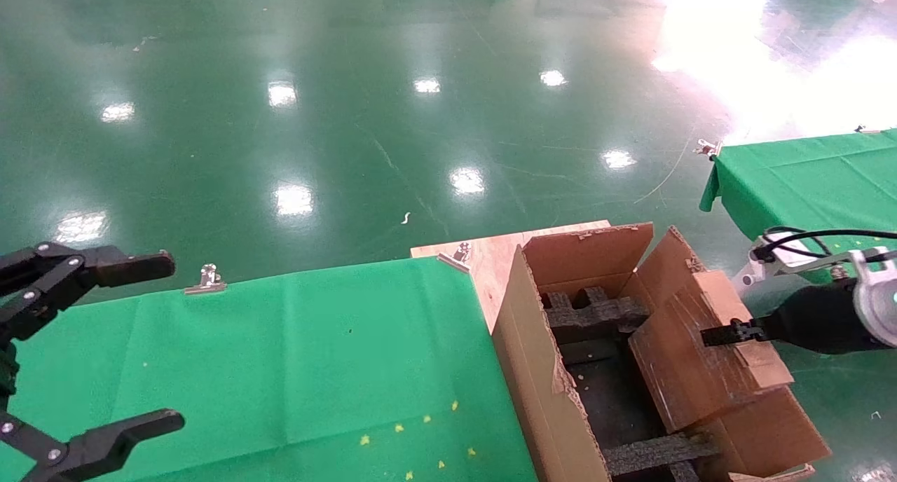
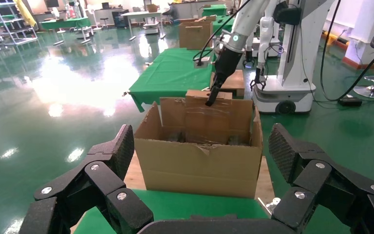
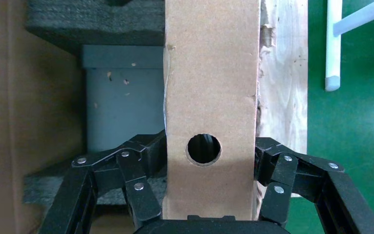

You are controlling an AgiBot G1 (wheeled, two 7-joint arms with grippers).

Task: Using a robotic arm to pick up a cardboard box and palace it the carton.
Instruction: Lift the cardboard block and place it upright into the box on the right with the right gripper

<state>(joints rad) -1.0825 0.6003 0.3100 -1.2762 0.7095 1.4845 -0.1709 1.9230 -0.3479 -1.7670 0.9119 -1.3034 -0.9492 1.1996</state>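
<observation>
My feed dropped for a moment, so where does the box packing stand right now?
Done: the right gripper is shut on the cardboard box and has it over the carton.
In hand: the box hangs on edge at the open top, above the black foam inserts.
Left: lower it in and release.
The left gripper sits open over the green table.

Table draped in green cloth (image 1: 294, 356), cloth pinned by silver binder clips (image 1: 206, 279); small yellow flecks (image 1: 399, 428) scattered on it. Beside it, bare plywood board (image 1: 490, 258) carries large brown corrugated carton (image 1: 539, 398).
</observation>
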